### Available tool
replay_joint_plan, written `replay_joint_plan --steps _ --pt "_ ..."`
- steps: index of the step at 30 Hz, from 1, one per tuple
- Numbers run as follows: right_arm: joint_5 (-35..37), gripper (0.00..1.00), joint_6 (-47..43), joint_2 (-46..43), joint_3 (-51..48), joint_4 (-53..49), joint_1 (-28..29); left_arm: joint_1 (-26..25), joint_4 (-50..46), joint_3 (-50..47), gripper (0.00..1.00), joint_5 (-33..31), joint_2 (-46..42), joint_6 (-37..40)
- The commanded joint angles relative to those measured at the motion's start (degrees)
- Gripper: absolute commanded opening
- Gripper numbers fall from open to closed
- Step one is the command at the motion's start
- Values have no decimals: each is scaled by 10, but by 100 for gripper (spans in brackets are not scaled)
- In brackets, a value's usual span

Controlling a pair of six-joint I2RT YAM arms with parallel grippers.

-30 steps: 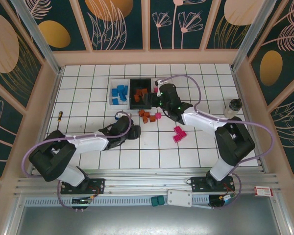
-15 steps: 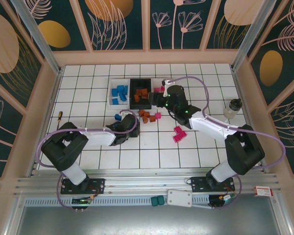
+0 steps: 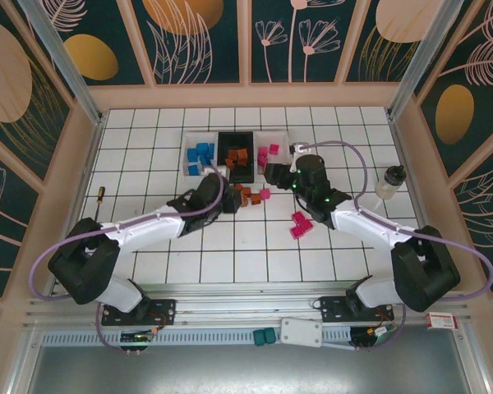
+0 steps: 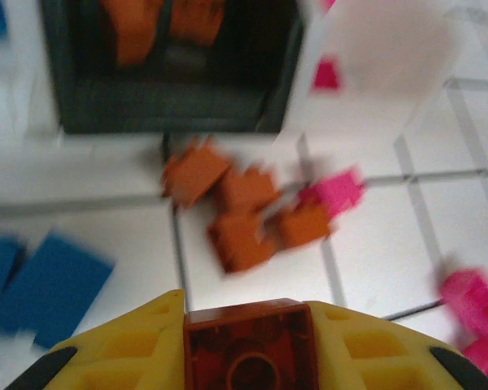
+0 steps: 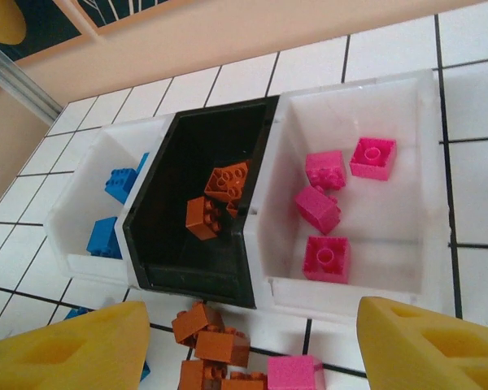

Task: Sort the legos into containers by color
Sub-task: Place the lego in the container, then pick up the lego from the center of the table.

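Left gripper [image 4: 246, 315]: fingers [image 4: 122, 349] pinched on one orange brick [image 4: 248, 357] at their tips; a shallow hold could drop it among the loose orange bricks [image 4: 240, 211] and pink brick [image 4: 337, 191] just ahead. Black bin [image 4: 171, 114], farther ahead, holds orange bricks; a release too far right would land in the white bin [image 4: 374, 73] of pink ones beside it. Right gripper [image 5: 252, 313]: fingers [image 5: 73, 349] spread, empty, hanging before the same bins, where the two grippers could collide.
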Motion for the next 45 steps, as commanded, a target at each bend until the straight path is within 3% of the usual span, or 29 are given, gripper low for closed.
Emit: replay_joint_plan --steps 1,12,18,21,23,25,34,40,45 --pt "15 69 14 -21 -19 11 -7 45 -15 82 29 8 42 36" --pt "17 69 24 -80 -50 -21 -8 93 -76 332 32 -12 279 69" --pt "15 70 27 -112 -70 -50 -9 96 -83 378 71 -3 294 64" --pt "10 70 30 -119 -81 -63 -9 95 -73 372 81 12 253 61" --pt "5 70 31 -123 -88 -74 -8 95 -57 353 86 28 214 58" --pt "1 70 34 -124 -97 -84 -9 92 -34 314 98 43 162 54" --pt "38 70 51 -85 -132 -147 -10 35 71 34 99 37 -64 27" --pt "45 70 45 -59 -148 -166 -14 27 86 -118 99 21 -143 -6" --pt "44 70 6 6 -104 -195 -31 27 76 -163 99 7 -158 -12"
